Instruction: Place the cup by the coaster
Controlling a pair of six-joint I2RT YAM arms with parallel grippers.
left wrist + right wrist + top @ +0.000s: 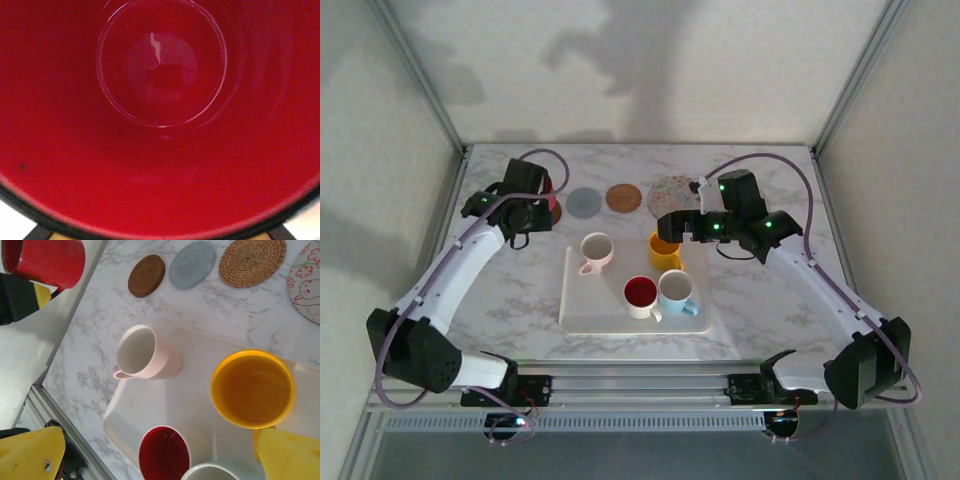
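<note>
Red cup (45,262) clamped in left gripper (532,212), far-left, near brown coaster (146,275), off the tray (200,390). Right gripper (672,226) spread wide above yellow cup (252,388). Risk: handle grip slipping, so cup likely tips on release.

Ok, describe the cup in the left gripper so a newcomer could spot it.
Start at the white tray mid-table, then look past its far left corner. The cup there, in the left gripper, is red inside and out and the one off the tray.
</note>
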